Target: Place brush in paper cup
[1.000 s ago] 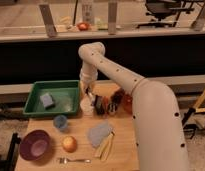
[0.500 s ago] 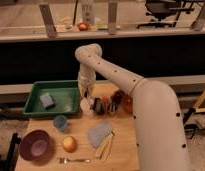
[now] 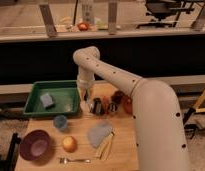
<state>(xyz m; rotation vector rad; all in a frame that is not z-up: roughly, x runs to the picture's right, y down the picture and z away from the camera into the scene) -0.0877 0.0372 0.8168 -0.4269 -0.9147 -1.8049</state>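
The cream paper cup (image 3: 86, 106) stands upright on the wooden table (image 3: 121, 145), just right of the green tray. My gripper (image 3: 85, 94) hangs straight down from the white arm, directly above the cup and close to its rim. I cannot make out the slim black brush; it may be hidden at the gripper or inside the cup. A short dark object (image 3: 98, 106) stands right beside the cup on its right.
A green tray (image 3: 66, 106) holds a grey-blue block (image 3: 47, 100). A blue cup (image 3: 60, 122), purple bowl (image 3: 36, 145), orange fruit (image 3: 69, 144), grey cloth (image 3: 98, 133), pale yellow sticks (image 3: 106, 145) and a fork (image 3: 73, 160) lie in front. Dark and red items (image 3: 121, 101) stand right of the cup.
The gripper has moved a little sideways above the cup, at about the same height. The cup and the other objects have stayed in place.
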